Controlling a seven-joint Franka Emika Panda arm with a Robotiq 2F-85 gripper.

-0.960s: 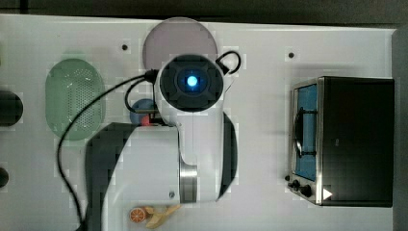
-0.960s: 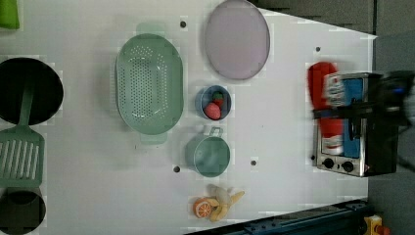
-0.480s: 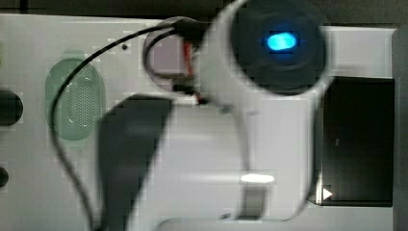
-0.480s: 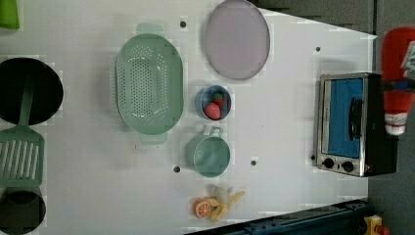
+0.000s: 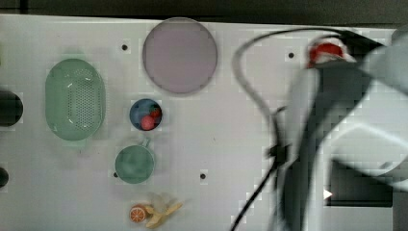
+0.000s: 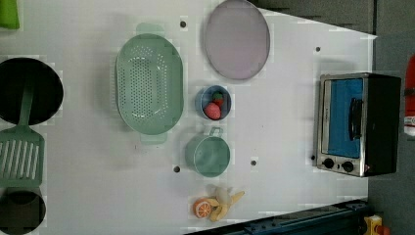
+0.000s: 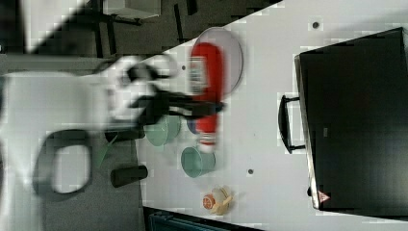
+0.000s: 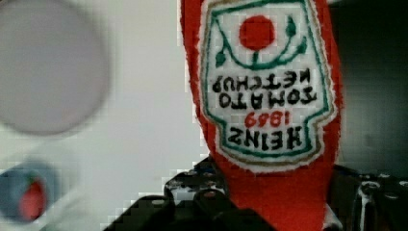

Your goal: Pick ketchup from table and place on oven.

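Gripper (image 7: 204, 107): black fingers were clamped across the bottle's middle, holding it clear of the table, as the right view showed.
Ketchup (image 7: 207, 82): a red bottle in the gripper's hold, off the surface; in the wrist view its label (image 8: 267, 82) faced the camera, lettering upside down.
Cap (image 7: 207, 143): white, at the bottle end nearest the cup in the right view.
Arm (image 5: 356, 139): white and blurred, covering the top view's right side, with a black cable (image 5: 255, 96) looping off it.
Table (image 6: 284, 122): white, flat, with a few small dark holes; it lay under the held bottle.
Cup (image 7: 197, 161): pale green, on the table just past the cap in the right view.
Bowl (image 6: 214, 103): small, blue, holding red round fruits, beside the cup.
Plate (image 5: 179, 56): round, grey-lilac, behind the bottle in the right view.
Oven (image 7: 356, 120): black top, handle toward the gripper, well apart from the bottle to the right view's right; the left view showed its blue glass door (image 6: 345, 117).
Colander (image 5: 75, 99): pale green, farther off on the table.
Toy fruit (image 6: 215, 205): an orange slice and a banana at the table's edge.
Floor (image 7: 144, 29): dark, beyond the table's edge.
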